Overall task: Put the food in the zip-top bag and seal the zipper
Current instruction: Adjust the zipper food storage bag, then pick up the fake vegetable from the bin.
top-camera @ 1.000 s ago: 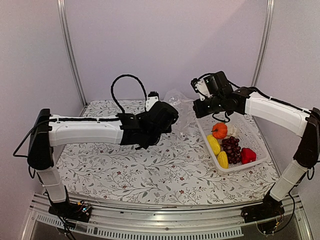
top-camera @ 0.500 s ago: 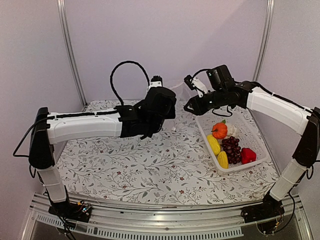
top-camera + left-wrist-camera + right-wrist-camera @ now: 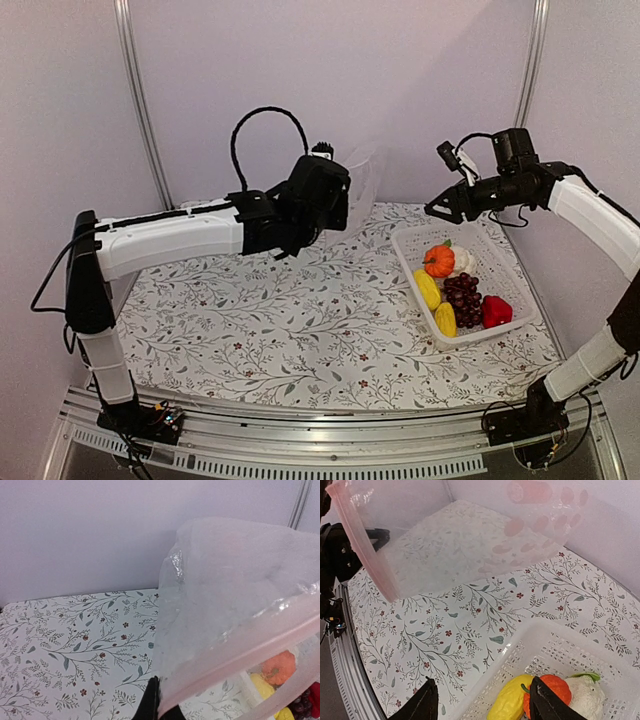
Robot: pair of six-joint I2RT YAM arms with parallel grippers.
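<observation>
The clear zip-top bag (image 3: 362, 183) hangs in the air above the table's back middle. My left gripper (image 3: 335, 190) is shut on its edge, and in the left wrist view the black fingertips (image 3: 156, 700) pinch the bag (image 3: 235, 585) right at the pinkish zipper (image 3: 240, 652). My right gripper (image 3: 438, 211) stands open and empty above the basket's back left corner, apart from the bag (image 3: 445, 535). The food lies in the white basket (image 3: 404, 243): an orange piece (image 3: 438, 261), cauliflower (image 3: 463, 259), two yellow pieces (image 3: 427, 288), grapes (image 3: 463, 296) and a red piece (image 3: 495, 311).
The floral tablecloth (image 3: 300, 330) covers the table. Pale walls with metal corner posts (image 3: 140, 100) close in the back and sides. The left arm's black cable (image 3: 265, 120) loops above its wrist. In the right wrist view the basket's rim (image 3: 520, 645) lies between the open fingers.
My right gripper has opened, let go of the bag and swung right to above the basket. My left arm has lifted the bag higher off the table.
</observation>
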